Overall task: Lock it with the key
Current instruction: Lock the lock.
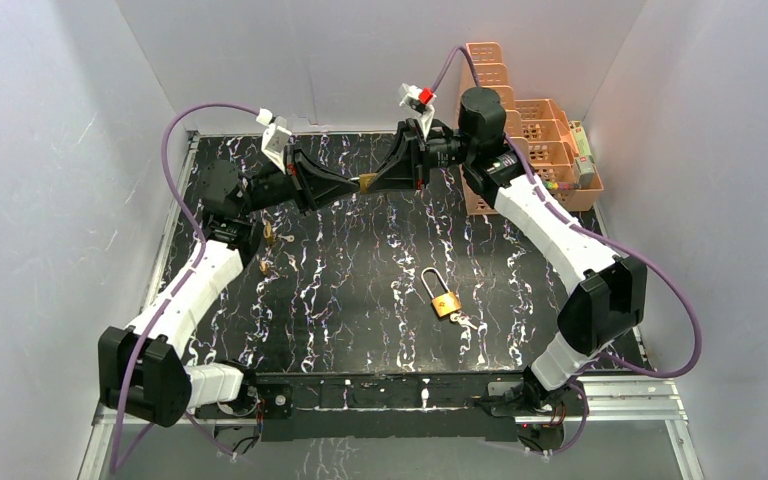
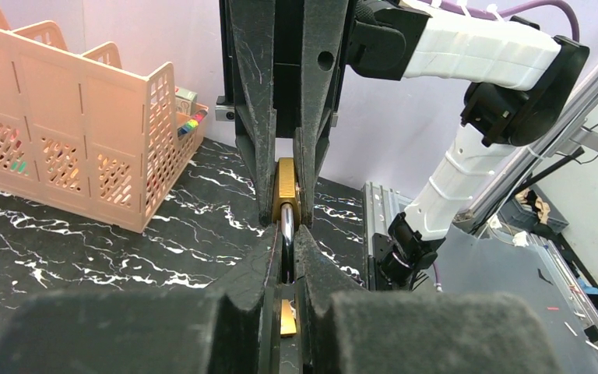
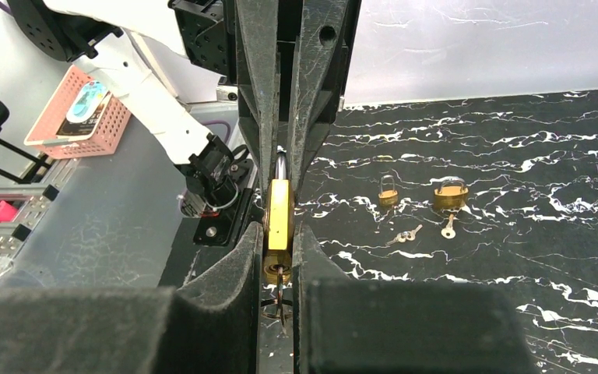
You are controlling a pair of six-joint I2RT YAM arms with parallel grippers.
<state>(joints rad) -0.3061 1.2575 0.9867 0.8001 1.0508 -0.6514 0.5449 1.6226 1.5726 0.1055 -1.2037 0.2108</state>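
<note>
Small brass padlock (image 1: 366,182) is held in the air above the middle of the far edge of the surface (image 1: 360,340), with the two arms meeting tip to tip. Left fingers (image 2: 272,253) are clamped on its shackle and right fingers (image 3: 255,248) on its body; what looks like a key (image 3: 280,300) sticks out of the body's end, deep between the right fingers. A second padlock (image 1: 443,297) lies open-shackled near the centre of the surface.

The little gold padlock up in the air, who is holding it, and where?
The padlock: the left gripper pinches its shackle, the right gripper clamps its brass body.
</note>
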